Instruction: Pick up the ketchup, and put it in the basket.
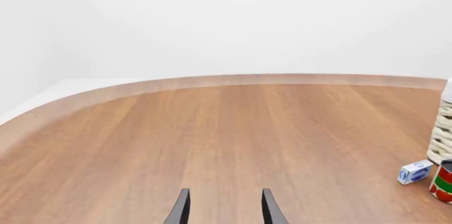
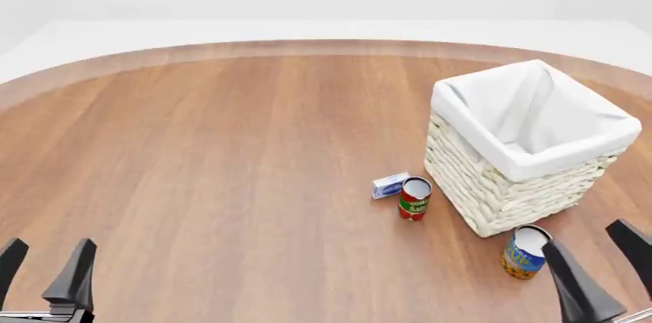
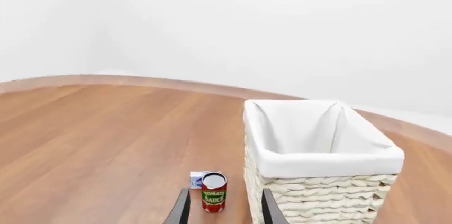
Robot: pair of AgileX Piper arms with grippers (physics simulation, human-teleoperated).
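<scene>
From the left wrist, the left gripper (image 1: 223, 208) is spread wide over bare table (image 1: 211, 134), holding nothing.

From the front, the basket (image 2: 530, 147) stands toward the table's right edge; a red-and-green can (image 2: 414, 198) and small blue-white box (image 2: 389, 185) sit just beside it, a blue-and-yellow can (image 2: 524, 252) near its corner. The ketchup shows nowhere.

From the right wrist, the right gripper (image 3: 223, 208) is wide, empty.

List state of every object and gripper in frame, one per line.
basket: upright, white lining shows, no item visible inside
red-and-green can: upright, left of basket
blue-and-yellow can: upright, at basket's near corner
small blue-and-white box: lying flat beside the red-and-green can
left gripper: open, empty
right gripper: open, empty
ketchup: not visible in any view
</scene>
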